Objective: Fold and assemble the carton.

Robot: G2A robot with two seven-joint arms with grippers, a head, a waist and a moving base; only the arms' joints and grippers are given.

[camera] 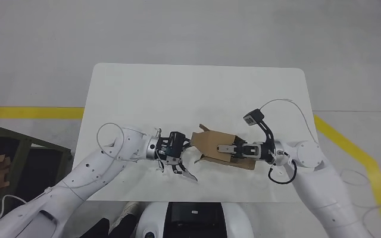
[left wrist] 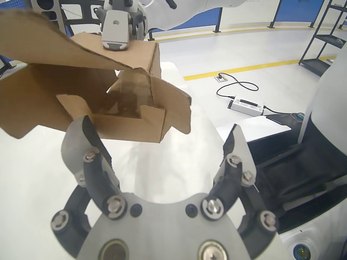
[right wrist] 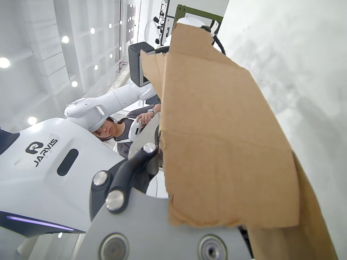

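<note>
Just off the carton's open end in the top view, the left gripper hangs with its fingers spread and empty, slightly to the near side of the carton's long axis. That axis runs from one arm toward the other across the table. The right gripper lies over the carton's far end.

In the left wrist view, the carton stands straight ahead of the parted fingers, with loose flaps splayed toward them. The right gripper pinches the top panel.

In the right wrist view, a carton wall rises out of that clamp. The free left gripper looks best placed to work the flaps.
</note>
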